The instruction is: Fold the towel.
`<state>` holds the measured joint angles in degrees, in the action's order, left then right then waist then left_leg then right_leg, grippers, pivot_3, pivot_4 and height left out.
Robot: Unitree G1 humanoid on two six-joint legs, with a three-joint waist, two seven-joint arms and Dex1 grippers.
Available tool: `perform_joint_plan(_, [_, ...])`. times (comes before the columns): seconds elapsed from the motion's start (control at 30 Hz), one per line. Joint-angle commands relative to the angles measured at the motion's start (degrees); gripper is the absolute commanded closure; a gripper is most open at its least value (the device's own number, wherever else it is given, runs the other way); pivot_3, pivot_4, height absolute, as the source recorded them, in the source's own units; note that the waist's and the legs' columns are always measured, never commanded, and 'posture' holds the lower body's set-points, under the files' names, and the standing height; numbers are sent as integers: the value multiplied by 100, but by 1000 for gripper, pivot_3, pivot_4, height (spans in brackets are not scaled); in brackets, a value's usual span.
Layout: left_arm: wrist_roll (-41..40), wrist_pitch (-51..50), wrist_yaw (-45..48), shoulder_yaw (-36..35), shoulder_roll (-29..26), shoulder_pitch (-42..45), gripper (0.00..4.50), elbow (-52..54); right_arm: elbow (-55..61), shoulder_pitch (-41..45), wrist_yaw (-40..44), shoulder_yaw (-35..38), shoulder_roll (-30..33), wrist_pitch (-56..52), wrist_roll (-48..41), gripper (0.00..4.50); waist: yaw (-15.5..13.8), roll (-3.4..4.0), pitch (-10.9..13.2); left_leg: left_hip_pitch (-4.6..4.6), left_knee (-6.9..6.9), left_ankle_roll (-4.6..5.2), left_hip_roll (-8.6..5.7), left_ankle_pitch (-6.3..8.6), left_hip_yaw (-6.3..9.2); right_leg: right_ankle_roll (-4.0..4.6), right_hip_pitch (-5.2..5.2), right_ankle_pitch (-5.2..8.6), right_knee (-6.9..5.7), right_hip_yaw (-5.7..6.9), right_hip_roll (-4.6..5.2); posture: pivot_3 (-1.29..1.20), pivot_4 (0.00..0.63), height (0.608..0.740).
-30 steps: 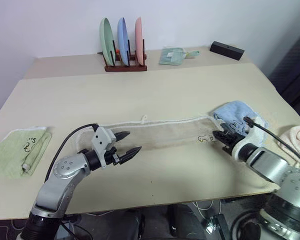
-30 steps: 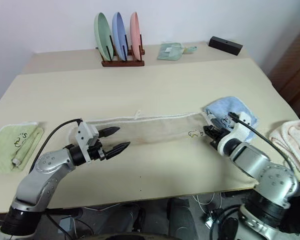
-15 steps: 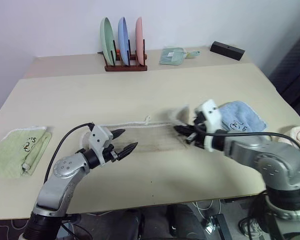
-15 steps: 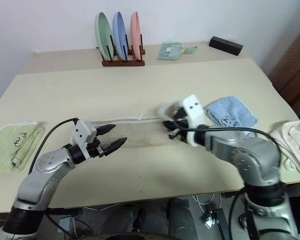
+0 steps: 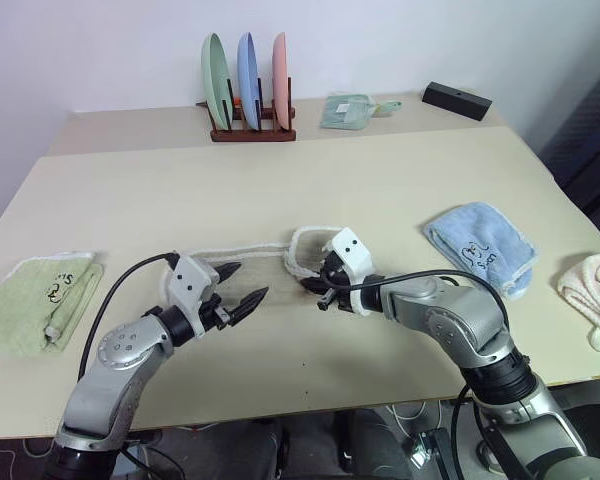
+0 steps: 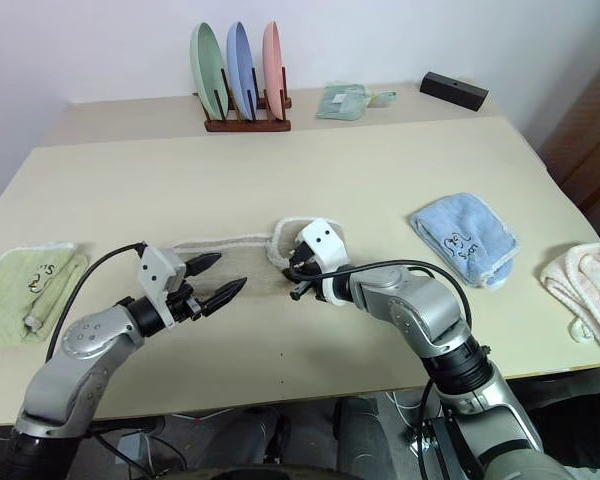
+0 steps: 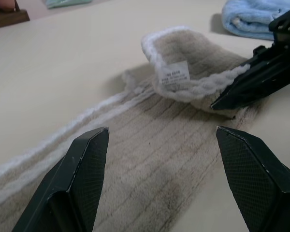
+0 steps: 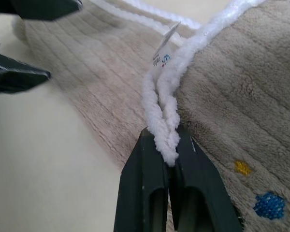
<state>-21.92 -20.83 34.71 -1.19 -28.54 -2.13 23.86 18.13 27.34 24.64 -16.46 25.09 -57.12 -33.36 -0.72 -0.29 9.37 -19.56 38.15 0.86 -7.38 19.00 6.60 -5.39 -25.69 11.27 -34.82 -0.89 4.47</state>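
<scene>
Beige ribbed towel [image 5: 280, 272] with white stitched edging and a white label, light blue towel [image 5: 480, 243], pale green towel [image 5: 35, 300], green, blue and pink plates [image 5: 245, 68] in a brown rack, cream table [image 5: 310, 180].

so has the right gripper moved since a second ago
Yes. The right gripper has swept left, away from the light blue towel, dragging the beige towel's end over itself.

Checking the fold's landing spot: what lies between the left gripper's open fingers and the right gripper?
Flat beige towel lies there, seen in the left wrist view, between the left gripper and the right gripper.
</scene>
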Motion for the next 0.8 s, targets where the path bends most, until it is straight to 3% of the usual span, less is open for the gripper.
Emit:
perform_joint_plan(0.03, [-13,48,-35,-153,-29,-63,916,225,610,-53,463,316,255,131,-196,2702,-4,0,0,-1,0,1,0,0,0,0,0,0,1,0,1,0,150,740])
perform_joint_plan(0.17, [-30,70,-71,-218,-10,-94,916,222,1017,-225,958,601,714,360,-243,834,-3,0,0,-1,0,3,1,2,2,-1,5,0,14,3,0,0,150,740])
perform_joint_plan(0.27, [-82,34,-152,-287,39,-67,916,224,983,-261,1277,913,893,749,-233,834,2,0,0,-1,-1,4,1,2,2,-1,9,0,20,5,0,0,150,740])
perform_joint_plan(0.37, [-142,-13,-219,-335,101,-47,916,232,616,-143,1189,1090,748,1004,-69,1837,2,0,0,1,-2,4,4,2,2,-2,13,-1,26,5,-2,0,150,740])
perform_joint_plan(0.53, [-196,-84,-380,-349,227,-92,916,325,-681,79,1070,649,441,2176,1020,4412,-1,-1,0,4,-2,3,3,2,2,-3,18,-3,33,5,-2,0,150,740])
perform_joint_plan(0.7, [-179,-98,-469,-365,298,-176,916,333,-1949,119,1010,314,-167,3320,1797,4466,14,0,1,3,-9,3,3,2,0,-3,15,-4,39,3,-3,0,150,740])
perform_joint_plan(0.8, [-240,-176,-548,-389,329,-360,916,517,-2610,-221,1239,-299,-172,3888,2465,4466,8,1,0,4,-9,3,3,2,1,-3,17,-4,40,3,-4,0,150,740])
